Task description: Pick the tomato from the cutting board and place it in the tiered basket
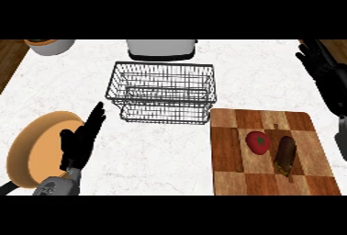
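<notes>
White marble desk [169, 147], viewed steeply from above. Tomato [257, 142] sits on the checkered cutting board [230, 179], just beside a dark eggplant [285, 155]. Tiered wire basket [163, 92] stands up-left of the board, empty. Right robot hand [324, 69] hangs at the right edge, fingers spread, holding nothing. Left robot hand [80, 140] rests spread, over a tan pan [30, 147]. Risk: reaching fingers may nudge the eggplant or roll the tomato.

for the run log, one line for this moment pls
tomato on cutting board | basket empty | left hand open | right hand open
</notes>
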`<state>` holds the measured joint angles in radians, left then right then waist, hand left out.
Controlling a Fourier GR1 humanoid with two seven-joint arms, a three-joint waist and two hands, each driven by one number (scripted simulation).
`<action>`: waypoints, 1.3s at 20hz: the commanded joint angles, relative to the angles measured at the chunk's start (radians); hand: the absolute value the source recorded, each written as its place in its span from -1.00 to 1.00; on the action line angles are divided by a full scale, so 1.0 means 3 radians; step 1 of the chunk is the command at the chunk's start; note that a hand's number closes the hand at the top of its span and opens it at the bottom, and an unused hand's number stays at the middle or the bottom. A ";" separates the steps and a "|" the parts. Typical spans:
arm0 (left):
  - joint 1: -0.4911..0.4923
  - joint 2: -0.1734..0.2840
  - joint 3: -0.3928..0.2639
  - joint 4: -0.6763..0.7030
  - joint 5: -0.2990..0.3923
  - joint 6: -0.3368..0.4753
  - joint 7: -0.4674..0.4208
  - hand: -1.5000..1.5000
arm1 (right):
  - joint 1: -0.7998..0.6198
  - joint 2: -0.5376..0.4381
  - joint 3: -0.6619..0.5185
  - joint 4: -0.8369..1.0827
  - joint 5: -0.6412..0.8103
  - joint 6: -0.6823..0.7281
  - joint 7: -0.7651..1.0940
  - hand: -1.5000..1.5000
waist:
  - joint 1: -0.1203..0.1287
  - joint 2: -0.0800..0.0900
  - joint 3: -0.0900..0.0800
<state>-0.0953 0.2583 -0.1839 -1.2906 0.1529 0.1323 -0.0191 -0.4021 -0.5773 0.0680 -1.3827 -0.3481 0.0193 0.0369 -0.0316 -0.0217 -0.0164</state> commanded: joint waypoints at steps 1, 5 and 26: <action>-0.0081 -0.0108 0.0007 -0.0055 -0.0063 0.0080 0.0091 0.00 | 0.0195 -0.0078 -0.0219 -0.0099 0.0009 0.0172 -0.0283 1.00 | 0.0089 0.0068 0.0055; 0.0151 -0.0138 0.0072 -0.0028 -0.0255 0.0514 0.0021 0.00 | -0.0035 -0.0241 -0.0454 0.0275 -0.0161 0.0747 -0.1056 1.00 | 0.0161 0.0089 0.0064; 0.0497 -0.0238 0.0007 -0.0261 -0.0338 0.0595 0.0086 0.00 | 0.1128 -0.1082 -0.0356 -0.0254 0.0422 0.1028 -0.0340 -1.00 | 0.0035 0.0047 0.0043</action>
<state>0.0077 0.1884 -0.1844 -1.3968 0.0613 0.2945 0.0088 -0.1216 -0.8075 -0.1004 -1.3577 -0.3135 0.2793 -0.1079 -0.0152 -0.0109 0.0019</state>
